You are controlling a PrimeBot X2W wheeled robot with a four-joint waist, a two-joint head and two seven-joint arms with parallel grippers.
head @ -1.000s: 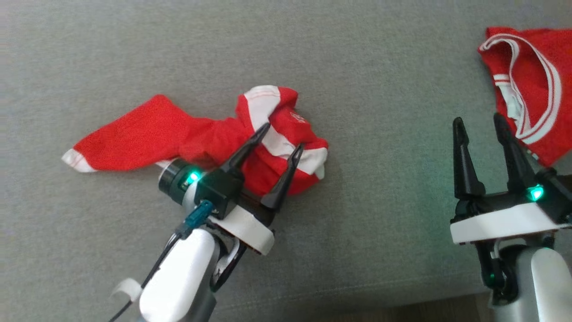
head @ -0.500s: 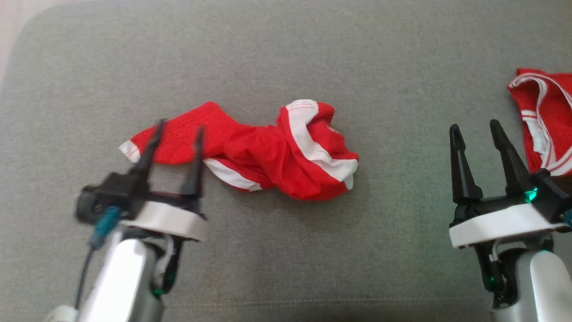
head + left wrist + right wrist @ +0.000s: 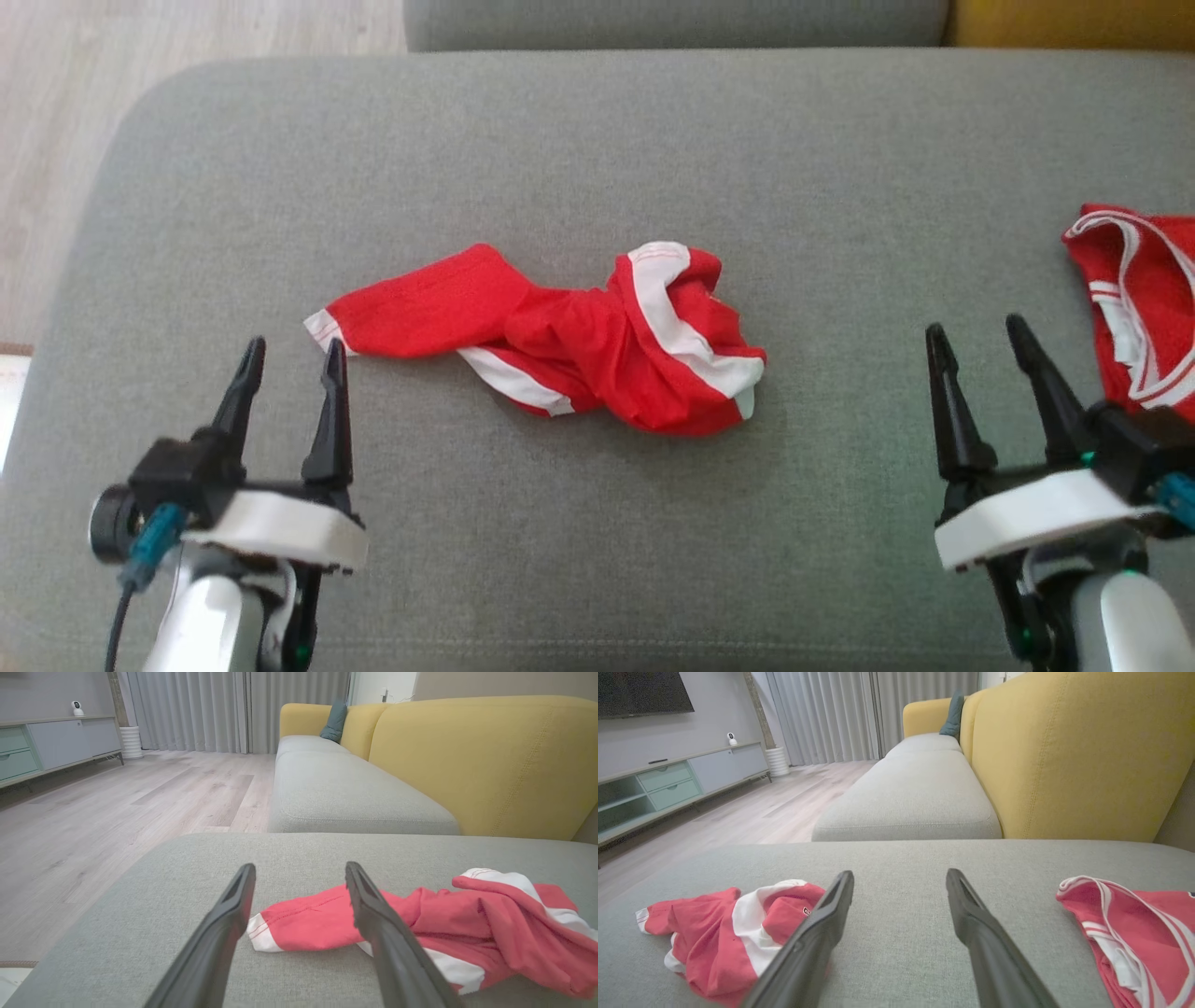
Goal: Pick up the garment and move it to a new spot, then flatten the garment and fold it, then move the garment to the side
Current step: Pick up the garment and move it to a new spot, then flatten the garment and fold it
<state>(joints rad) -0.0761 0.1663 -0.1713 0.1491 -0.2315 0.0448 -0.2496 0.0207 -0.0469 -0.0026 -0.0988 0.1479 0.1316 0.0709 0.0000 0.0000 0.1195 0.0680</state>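
Grey sofa cushion (image 3: 597,140) spreads across the head view, with pale wooden floor (image 3: 187,37) beyond its far left corner. The garment (image 3: 579,345), red with white bands, lies crumpled near the cushion's middle, one flatter end stretched toward the robot's left. The left gripper (image 3: 294,347) hangs at the lower left, jaws spread wide and holding nothing, its tips just short of the garment's white-edged end. The right gripper (image 3: 975,329) stands at the lower right, just as wide and empty, well apart from the garment. A second red cloth (image 3: 1144,308) lies at the right edge, just beside that gripper.

From the left wrist, two dark fingers (image 3: 219,933) frame the garment's near end on the cushion. A yellow sofa back (image 3: 481,760) rises behind.

From the right wrist, bare cushion shows between the spread fingers, the garment to their left and the second red cloth to their right.
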